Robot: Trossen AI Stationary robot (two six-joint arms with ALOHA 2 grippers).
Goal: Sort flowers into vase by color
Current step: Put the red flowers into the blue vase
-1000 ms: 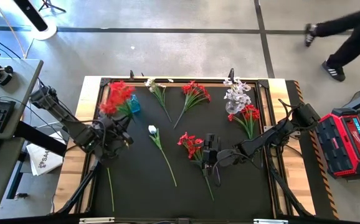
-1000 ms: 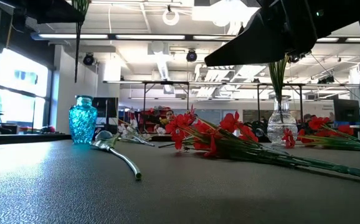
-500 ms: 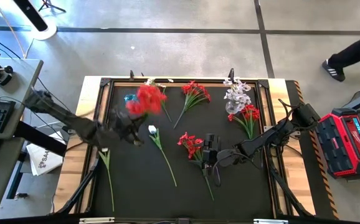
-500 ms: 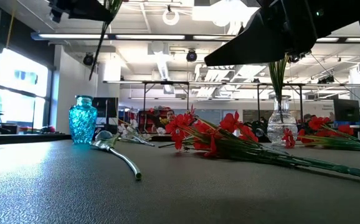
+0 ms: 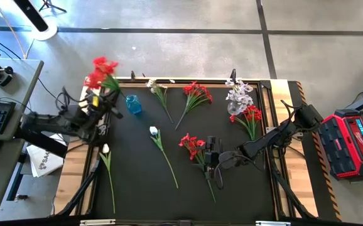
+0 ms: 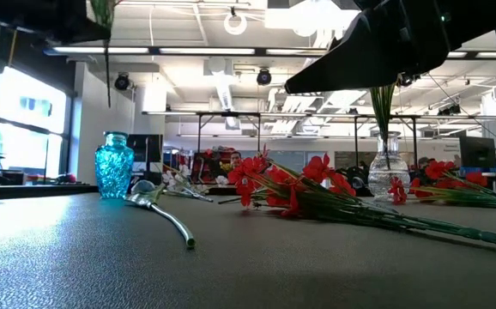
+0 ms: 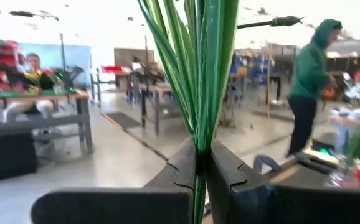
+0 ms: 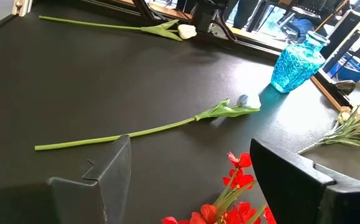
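Well to the right of the blue vase (image 5: 132, 104), the right end effector (image 5: 211, 160) sits low over a red sprig (image 5: 193, 145) with its fingers spread wide and holding nothing. Left of that vase, the left end effector (image 5: 92, 108) is clamped narrow on the green stems (image 7: 198, 68) of a red bunch (image 5: 100, 71) whose blossoms hang out past the bench (image 5: 188, 188) edge. The stem tips are probably above the vase mouth, though that is hard to judge here, so swing the bunch over the neck, hold it upright, then lower it straight.
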